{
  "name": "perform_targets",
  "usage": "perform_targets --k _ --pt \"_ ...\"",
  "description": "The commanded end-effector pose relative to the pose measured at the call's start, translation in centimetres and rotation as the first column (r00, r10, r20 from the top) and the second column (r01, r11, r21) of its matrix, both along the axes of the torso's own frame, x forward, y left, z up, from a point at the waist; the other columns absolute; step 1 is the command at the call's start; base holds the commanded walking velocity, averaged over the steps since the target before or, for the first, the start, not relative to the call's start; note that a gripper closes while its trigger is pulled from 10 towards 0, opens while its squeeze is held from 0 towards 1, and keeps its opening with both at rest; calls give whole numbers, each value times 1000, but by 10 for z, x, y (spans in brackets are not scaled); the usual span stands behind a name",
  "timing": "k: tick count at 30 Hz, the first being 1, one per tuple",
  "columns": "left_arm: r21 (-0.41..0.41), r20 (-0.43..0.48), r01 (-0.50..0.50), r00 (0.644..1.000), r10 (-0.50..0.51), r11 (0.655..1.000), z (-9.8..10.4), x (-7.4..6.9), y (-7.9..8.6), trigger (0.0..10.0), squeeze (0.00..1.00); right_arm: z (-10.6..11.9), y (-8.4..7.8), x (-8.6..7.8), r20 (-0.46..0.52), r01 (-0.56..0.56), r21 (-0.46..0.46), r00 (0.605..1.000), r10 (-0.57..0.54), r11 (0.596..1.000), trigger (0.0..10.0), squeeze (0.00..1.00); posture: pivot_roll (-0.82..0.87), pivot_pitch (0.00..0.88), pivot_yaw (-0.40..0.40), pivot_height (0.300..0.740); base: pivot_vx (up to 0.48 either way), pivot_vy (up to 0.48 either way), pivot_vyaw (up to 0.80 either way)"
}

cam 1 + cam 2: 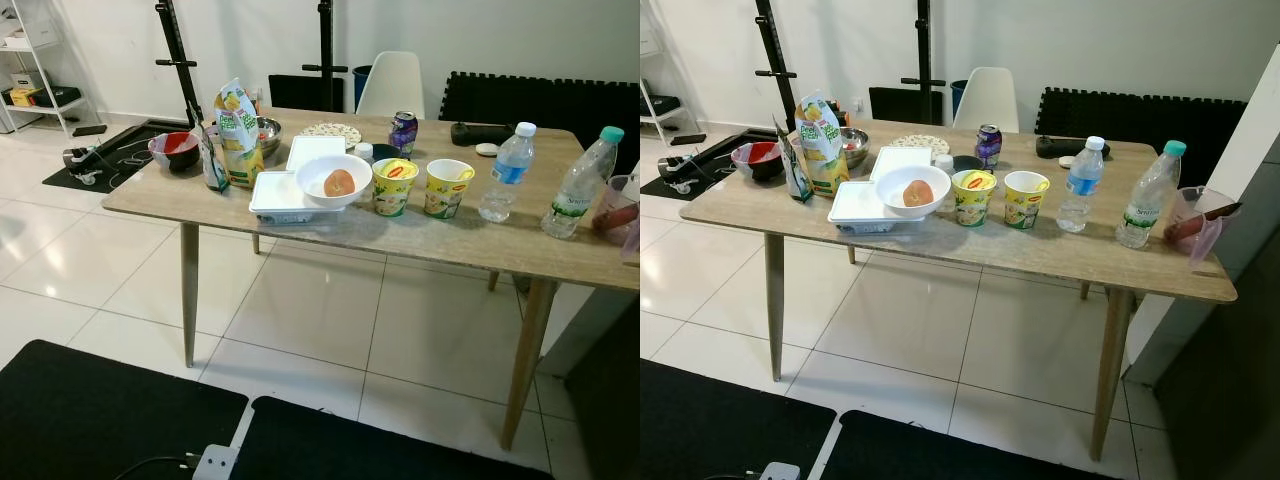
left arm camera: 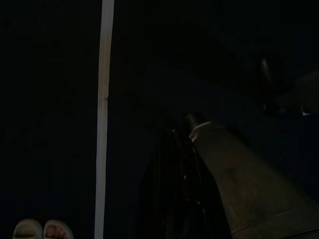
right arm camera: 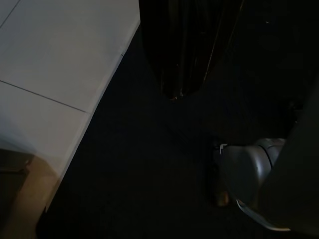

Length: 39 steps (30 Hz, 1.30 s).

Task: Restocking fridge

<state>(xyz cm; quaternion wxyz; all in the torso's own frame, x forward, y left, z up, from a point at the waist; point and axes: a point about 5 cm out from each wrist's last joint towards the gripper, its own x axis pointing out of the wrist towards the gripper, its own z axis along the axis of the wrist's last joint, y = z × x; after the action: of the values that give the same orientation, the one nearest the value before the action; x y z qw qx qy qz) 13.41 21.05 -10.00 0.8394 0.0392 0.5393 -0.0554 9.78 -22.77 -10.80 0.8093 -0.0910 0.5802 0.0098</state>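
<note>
While both wrist views are very dark, each gripper's finger spread can't be told: left gripper (image 2: 177, 144) is a black shape over dark floor mat beside a pale strip, with someone's toes (image 2: 42, 230) cut off at the frame edge; right gripper (image 3: 182, 92) hangs over black mat (image 3: 124, 189) next to white tile, nothing visibly held.

Head views show the wooden table (image 1: 420, 240) with the food: white bowl (image 1: 333, 180) holding an orange-ish round item, hard to identify, sitting on a white lidded container (image 1: 280, 195). Two yellow noodle cups (image 1: 394, 186) (image 1: 448, 187) stand just beside it. Snack bag (image 1: 238, 130) upright near the left end, red bowl (image 1: 175, 150) behind it, metal bowl partly hidden by the bag. Purple can (image 1: 403, 130) further back. Two water bottles (image 1: 506, 172) (image 1: 582, 184) toward the right end. Pink plastic jug (image 1: 1195, 228) at the right end is cut off in left eye view, whole in right eye view. White chair (image 1: 392, 85) behind the table, mostly hidden.
</note>
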Motion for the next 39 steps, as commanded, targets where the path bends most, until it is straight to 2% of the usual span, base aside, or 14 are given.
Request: perform_targets --k 1,4,6,11,16,20,39 --pt "23 -26 23 999 -23 999 -2 -2 -2 10000 0 0 4 3 5 -3 4 1000 3 1000 10000 0 -43 0 17 740 0 0 0" --pt "30 -25 24 999 -23 999 -2 -2 -2 10000 0 0 5 4 4 -5 4 1000 5 1000 10000 0 -43 0 17 740 0 0 0" --pt "-4 1 -3 1000 3 1000 -1 1 -6 10000 0 0 7 5 2 -11 5 1000 11 1000 10000 0 -44 0 19 740 0 0 0" --pt "-10 18 -8 1000 9 1000 0 4 -10 10000 0 0 5 5 -3 -19 -5 1000 19 1000 10000 0 -46 0 19 740 0 0 0" --pt "27 10 35 999 -36 999 -1 3 -10 10000 0 0 5 5 -2 -25 -5 1000 25 1000 10000 0 -47 0 18 740 0 0 0" --pt "20 8 35 999 -35 999 -1 3 -11 10000 0 0 5 5 -1 -25 -5 1000 25 1000 10000 0 -48 0 19 740 0 0 0" --pt "17 2 47 999 -47 999 -2 2 -14 10000 0 0 6 6 1 -24 -4 1000 24 1000 10000 0 -46 0 17 740 285 0 0"
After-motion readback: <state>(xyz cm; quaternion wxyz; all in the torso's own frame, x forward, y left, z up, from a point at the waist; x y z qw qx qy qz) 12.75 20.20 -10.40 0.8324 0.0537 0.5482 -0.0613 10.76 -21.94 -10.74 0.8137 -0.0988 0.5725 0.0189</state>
